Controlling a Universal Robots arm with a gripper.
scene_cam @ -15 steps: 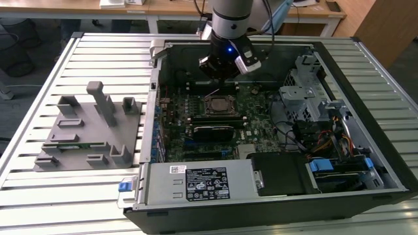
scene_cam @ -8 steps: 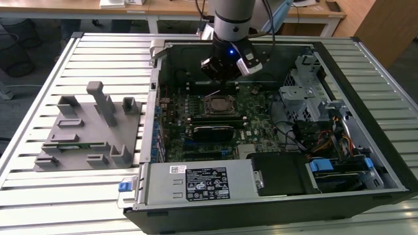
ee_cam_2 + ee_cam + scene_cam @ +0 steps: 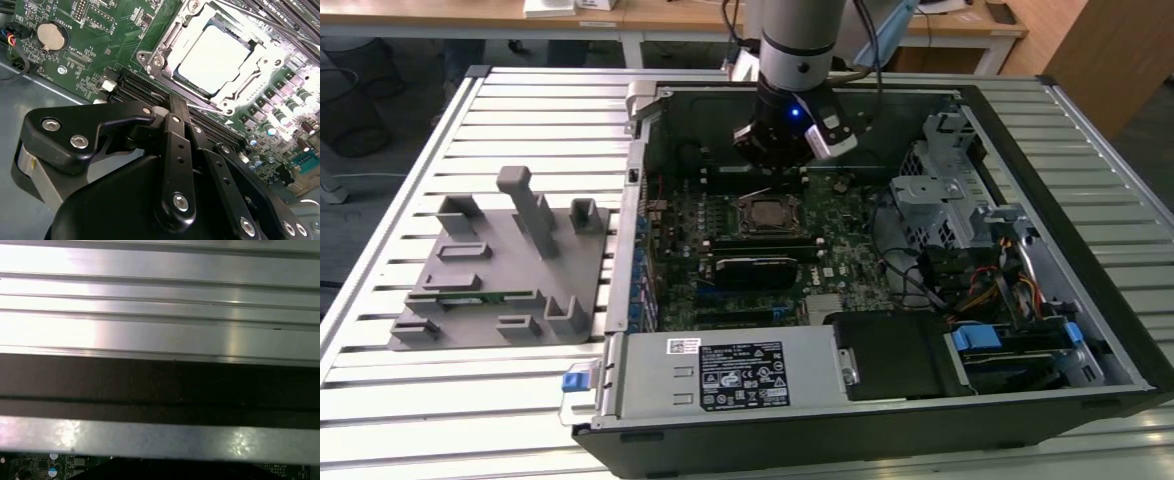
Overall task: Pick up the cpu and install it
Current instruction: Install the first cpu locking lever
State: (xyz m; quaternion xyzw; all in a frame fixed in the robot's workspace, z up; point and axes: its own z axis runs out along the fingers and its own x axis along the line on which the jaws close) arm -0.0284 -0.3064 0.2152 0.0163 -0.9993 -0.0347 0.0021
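Inside open case [image 3: 1067,250], cpu [image 3: 212,60] sits in socket frame [image 3: 150,60] on board [image 3: 854,250]; tool [image 3: 781,160] above, gripper shut and empty.

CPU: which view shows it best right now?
Second wrist view: the cpu sits large in its socket frame, silvery top plain. In the exterior view it is a small square on the motherboard.

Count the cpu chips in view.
1. The cpu lies in the socket frame on the motherboard, inside the open computer case, just ahead of the gripper. Others could be hidden behind the grey fixture's uprights.
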